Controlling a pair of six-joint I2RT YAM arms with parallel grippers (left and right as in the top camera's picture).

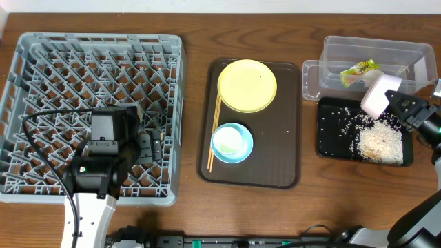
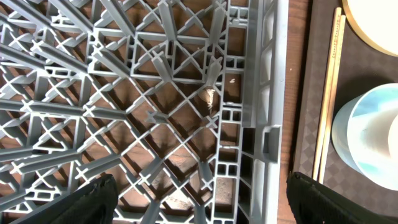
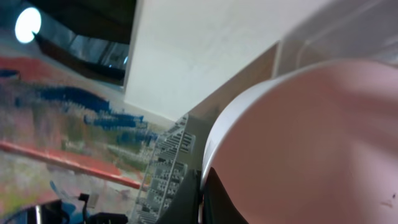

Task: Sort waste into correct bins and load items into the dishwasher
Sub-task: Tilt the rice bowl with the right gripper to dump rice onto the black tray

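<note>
White bowl [image 3: 311,143] fills right side; pale wall [image 3: 205,50] behind.

brown serving tray [image 1: 275,155] | mid-table, on wooden table [image 1: 193,27] | black cables [image 1: 158,240] at near edge

Wooden table [image 1: 196,27] bears grey rack [image 1: 103,39], brown tray [image 1: 289,162], clear tub [image 1: 344,54], black tray [image 1: 329,141].

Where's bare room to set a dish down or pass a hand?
Free: the table strip between the grey rack and brown tray; the table between the black tray and the near edge; the brown tray's bare right side beside the blue bowl. Crowded: the far right, where clear tub, black tray and the right gripper holding a white bowl bunch together.
</note>
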